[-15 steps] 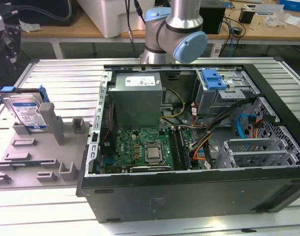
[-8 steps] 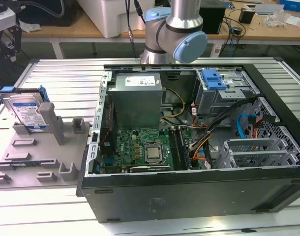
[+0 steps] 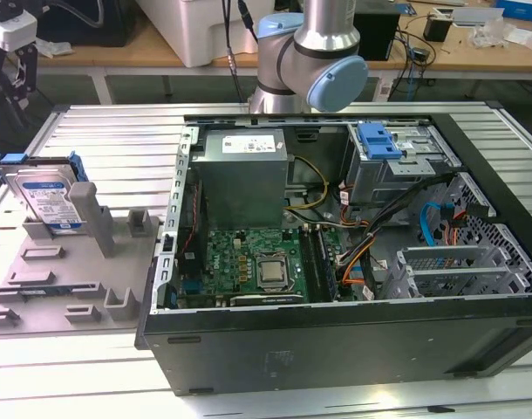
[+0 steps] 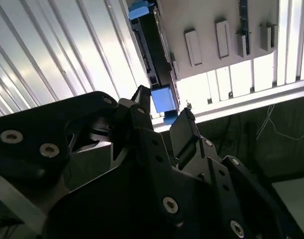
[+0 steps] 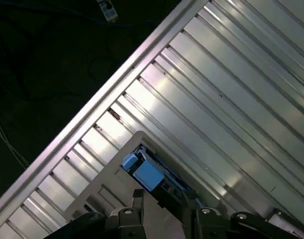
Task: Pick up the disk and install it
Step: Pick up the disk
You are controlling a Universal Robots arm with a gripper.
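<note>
The disk [image 3: 48,196] is a silver drive with a white and blue label in a blue bracket. It stands on edge in a grey holder [image 3: 74,279] at the exterior view's left. My gripper [image 3: 17,65] hangs above it, apart from it. In the second wrist view the disk [image 4: 148,55] shows edge-on, and its blue bracket end lies in line with the gap of my open gripper [image 4: 163,113]. In the first wrist view the same blue end of the disk [image 5: 147,172] sits just beyond my gripper [image 5: 162,203].
An open computer case [image 3: 275,349] lies on the ribbed metal table [image 3: 109,131], with a grey power supply box [image 3: 244,175], a motherboard and a drive cage [image 3: 405,166] carrying a blue tab [image 3: 379,140]. The arm's base [image 3: 301,52] stands behind the case.
</note>
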